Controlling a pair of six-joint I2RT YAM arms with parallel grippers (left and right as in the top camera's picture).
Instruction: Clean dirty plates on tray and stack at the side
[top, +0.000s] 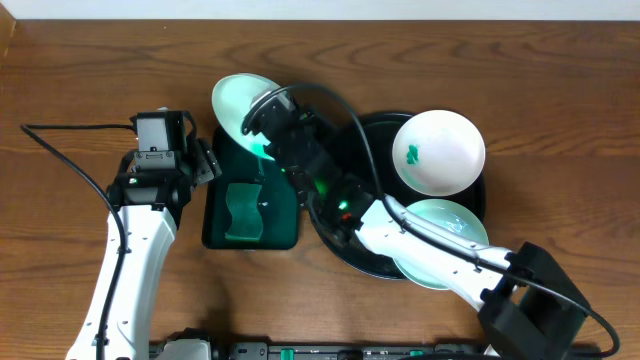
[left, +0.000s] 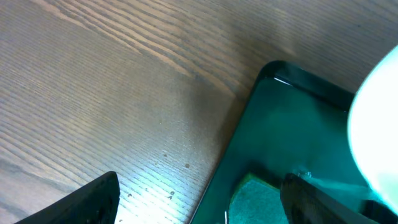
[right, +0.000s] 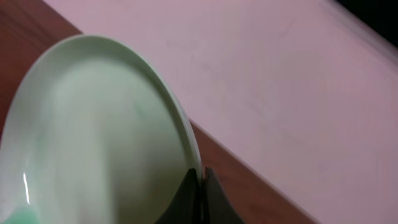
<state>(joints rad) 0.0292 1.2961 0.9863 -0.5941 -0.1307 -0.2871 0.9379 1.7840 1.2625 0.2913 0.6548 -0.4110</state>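
My right gripper (top: 262, 112) is shut on the rim of a pale mint plate (top: 238, 102) and holds it tilted over the far end of the rectangular dark green tray (top: 215, 232). In the right wrist view the plate (right: 93, 130) fills the left side, its rim pinched between my fingers (right: 202, 180). A white plate with a green smear (top: 438, 152) and another pale mint plate (top: 445, 235) lie on the round black tray (top: 345, 255). My left gripper (top: 205, 160) is open at the green tray's left edge, its fingers (left: 199, 199) above that edge near the green sponge (left: 252, 202).
The green sponge (top: 243, 213) lies in the dark green tray (left: 292, 124). A black cable (top: 70, 150) loops from my left arm. My right arm (top: 440, 260) crosses over the black tray. Bare wood lies left of the green tray.
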